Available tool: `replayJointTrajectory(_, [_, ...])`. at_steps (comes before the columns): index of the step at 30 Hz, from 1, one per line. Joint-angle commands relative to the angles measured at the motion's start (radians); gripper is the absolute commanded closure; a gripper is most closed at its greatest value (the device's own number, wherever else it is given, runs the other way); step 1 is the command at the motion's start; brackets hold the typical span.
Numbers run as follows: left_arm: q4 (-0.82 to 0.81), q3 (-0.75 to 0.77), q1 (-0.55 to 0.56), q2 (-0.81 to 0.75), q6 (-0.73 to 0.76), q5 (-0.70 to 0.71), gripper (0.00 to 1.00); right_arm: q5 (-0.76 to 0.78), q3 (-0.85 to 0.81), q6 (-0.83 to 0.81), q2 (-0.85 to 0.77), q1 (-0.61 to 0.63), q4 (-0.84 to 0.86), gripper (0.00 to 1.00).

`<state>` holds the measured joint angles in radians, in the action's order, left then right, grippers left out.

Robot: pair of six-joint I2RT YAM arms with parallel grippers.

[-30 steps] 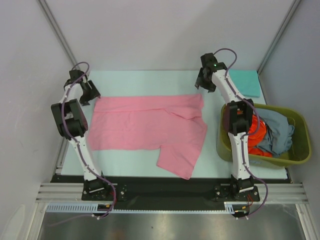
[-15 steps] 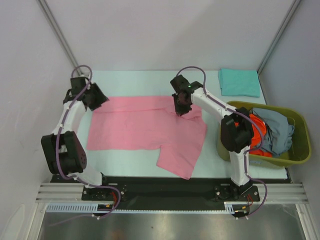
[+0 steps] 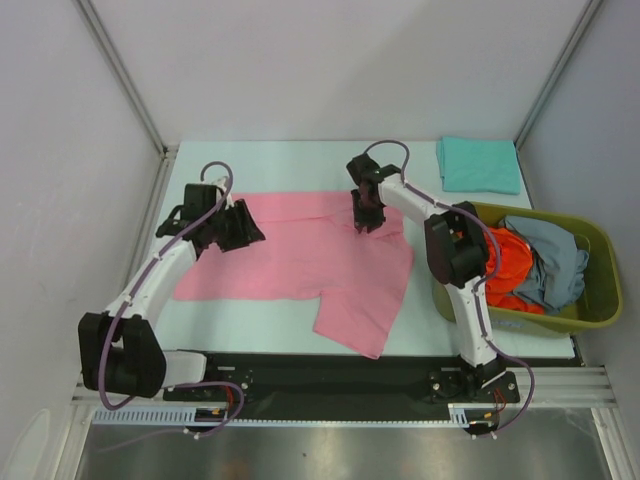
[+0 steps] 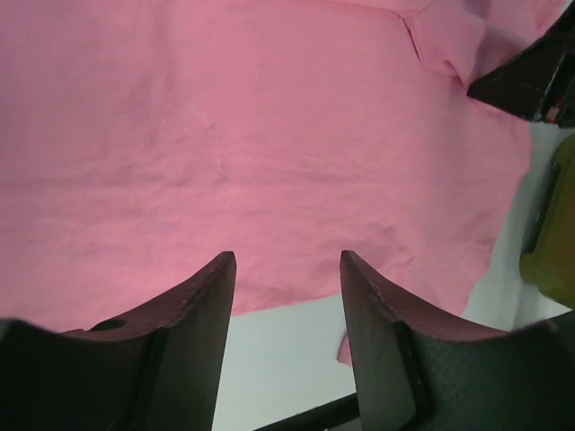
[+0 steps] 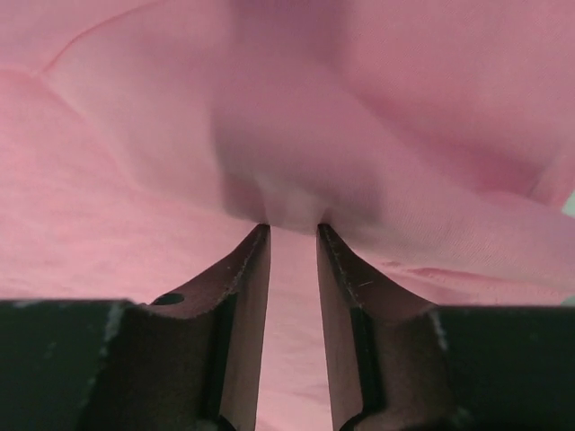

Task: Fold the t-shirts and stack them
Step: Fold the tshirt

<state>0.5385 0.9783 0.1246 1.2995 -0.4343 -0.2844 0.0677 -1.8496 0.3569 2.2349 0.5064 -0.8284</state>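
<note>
Where the pink shirt [image 3: 300,255] lies spread on the surface [image 3: 280,165], it fills the middle of the top view, its long axis running from 9 to 3 o'clock. One flap reaches toward 5 o'clock, near the front edge.

Left pincer [image 3: 245,225]: over the shirt's 10 o'clock part. In the left wrist view the left pincer [image 4: 287,260] stands wide, with nothing between its fingers [image 4: 202,305]. The pink cloth [image 4: 269,135] lies flat beyond the tips, and its hem crosses just past them. The tips do not touch the cloth.

Right pincer [image 3: 365,222]: at the shirt's 1 o'clock corner, where the cloth is rumpled. In the right wrist view the right pincer [image 5: 292,229] is narrow, and a raised ridge of pink cloth [image 5: 404,108] is gathered at its fingertips [image 5: 247,260] but not yet nipped there. The same pincer shows as a dark shape at 2 o'clock in the left wrist view.

Teal shirt [image 3: 478,165]: folded flat in the surface's 1 o'clock corner, well apart from the pink one.

Basket [image 3: 600,300]: olive green, at 3 o'clock, just beside the right arm. It holds the orange-red shirt [image 3: 505,260] on its 9 o'clock side and the grey-blue shirt [image 3: 550,260] beside that, both crumpled and touching.
</note>
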Motion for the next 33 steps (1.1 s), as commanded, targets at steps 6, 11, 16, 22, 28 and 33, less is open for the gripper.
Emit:
replayJointTrajectory(6, [0.035, 0.085, 0.027, 0.009, 0.097, 0.014, 0.44, 0.076, -0.238, 0.001, 0.118, -0.046, 0.02, 0.62])
replayJointTrajectory(11, [0.026, 0.086, 0.041, 0.026, 0.094, -0.002, 0.44, 0.076, -0.396, -0.042, 0.204, -0.071, -0.023, 0.57])
replayJointTrajectory(16, [0.017, 0.085, 0.043, 0.046, 0.095, -0.013, 0.44, 0.109, -0.467, -0.084, 0.187, -0.062, -0.11, 0.49])
replayJointTrajectory(22, [0.005, 0.072, 0.043, 0.047, 0.092, -0.015, 0.45, 0.096, -0.277, -0.056, -0.001, 0.02, -0.088, 0.64])
replayJointTrajectory(28, [0.009, 0.088, 0.041, 0.07, 0.094, -0.033, 0.45, 0.075, -0.143, 0.023, -0.009, 0.032, -0.031, 0.93])
replayJointTrajectory(33, [0.012, 0.082, 0.043, 0.073, 0.098, -0.038, 0.45, 0.046, -0.161, 0.033, 0.049, 0.014, -0.028, 0.89])
